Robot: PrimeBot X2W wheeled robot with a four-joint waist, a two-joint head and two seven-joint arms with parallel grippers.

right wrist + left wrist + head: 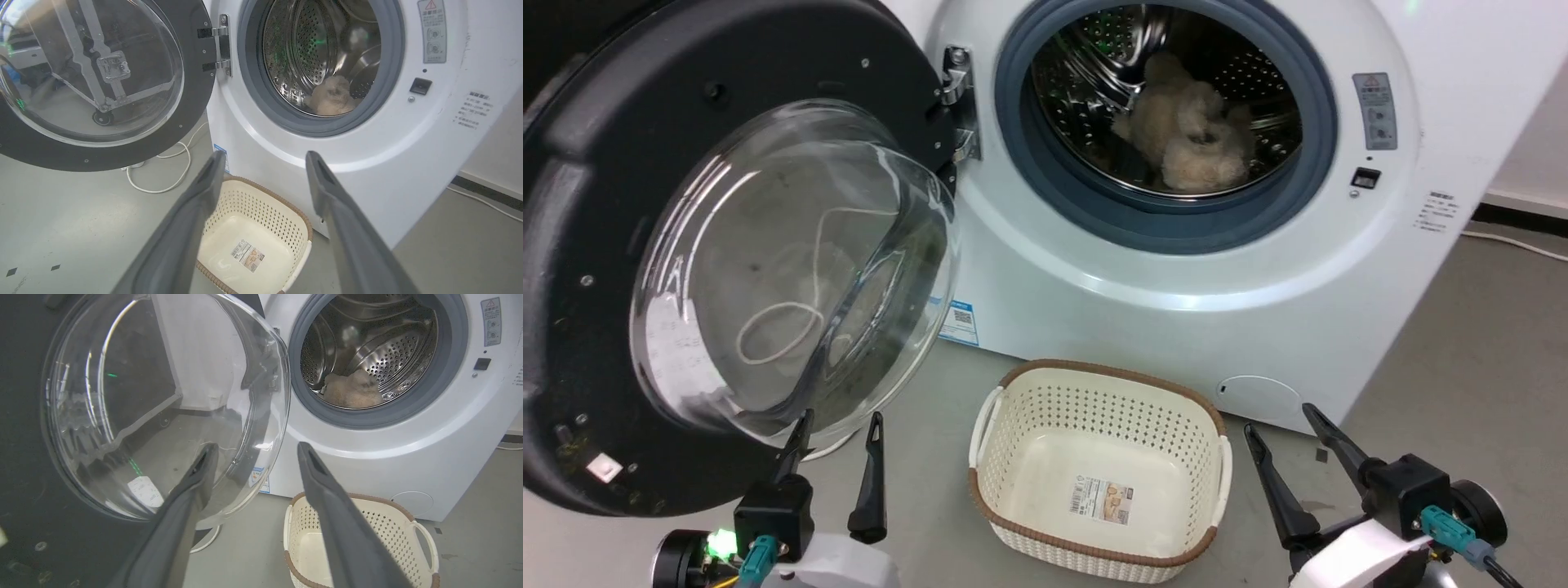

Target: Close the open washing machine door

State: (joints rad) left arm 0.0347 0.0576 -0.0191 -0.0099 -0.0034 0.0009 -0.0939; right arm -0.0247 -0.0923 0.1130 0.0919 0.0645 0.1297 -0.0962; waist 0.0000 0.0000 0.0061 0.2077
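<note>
While round black-framed glass washing machine door (pixel 596 204) stands open | left end effector (pixel 840 416) spread, just below it, nearer | right end effector (pixel 1278 418) spread

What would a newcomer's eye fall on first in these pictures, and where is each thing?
The washing machine door, black-framed with a bulging glass bowl, stands wide open at the left. Right of it, a beige fluffy item lies in the steel drum. A cream basket stands on the floor before the washing machine.
</note>
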